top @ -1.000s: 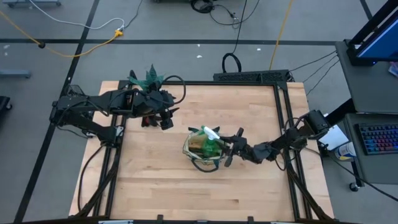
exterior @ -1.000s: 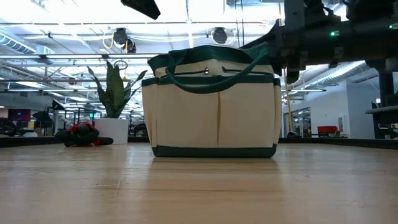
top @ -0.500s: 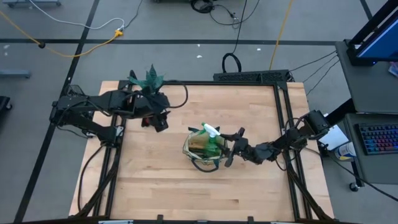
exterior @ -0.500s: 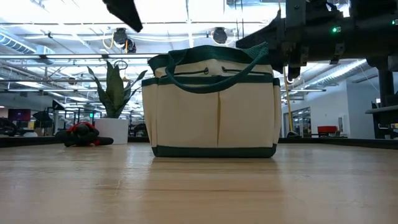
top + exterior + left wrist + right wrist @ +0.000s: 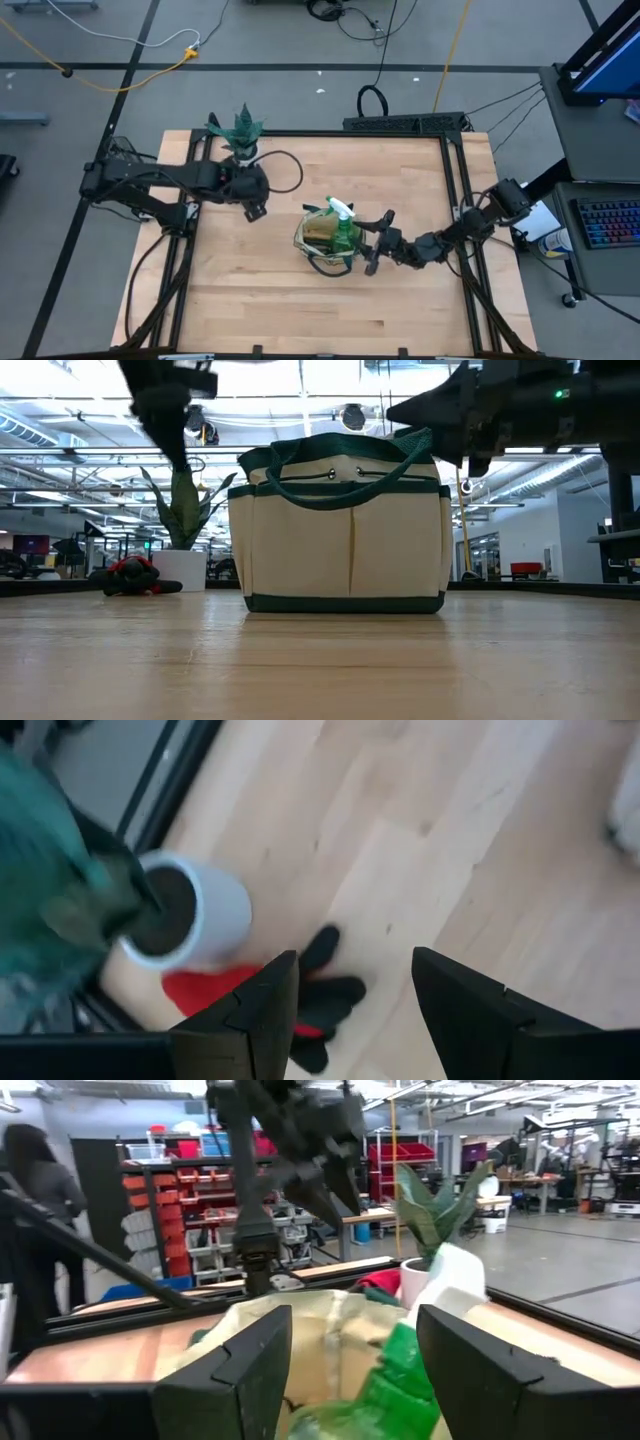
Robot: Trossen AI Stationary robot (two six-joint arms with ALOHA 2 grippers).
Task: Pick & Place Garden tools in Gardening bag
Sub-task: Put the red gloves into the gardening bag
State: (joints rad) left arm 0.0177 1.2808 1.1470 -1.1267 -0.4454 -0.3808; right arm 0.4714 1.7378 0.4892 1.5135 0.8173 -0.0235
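With jaws half open, the left gripper (image 5: 350, 1010) hung over the red item (image 5: 215, 992) at the plant pot's (image 5: 205, 910) six o'clock, risking toppling it.

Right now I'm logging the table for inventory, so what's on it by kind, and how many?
Canvas bag: 1
Green spray bottle, in the bag: 1
Potted plant: 1
Red-and-black item by the pot: 1
Total: 4

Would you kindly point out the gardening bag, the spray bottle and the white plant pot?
gardening bag (image 5: 340, 545): low view, front canvas panel.
spray bottle (image 5: 345, 233): high view, green body.
white plant pot (image 5: 215, 910): left wrist view, outer wall.
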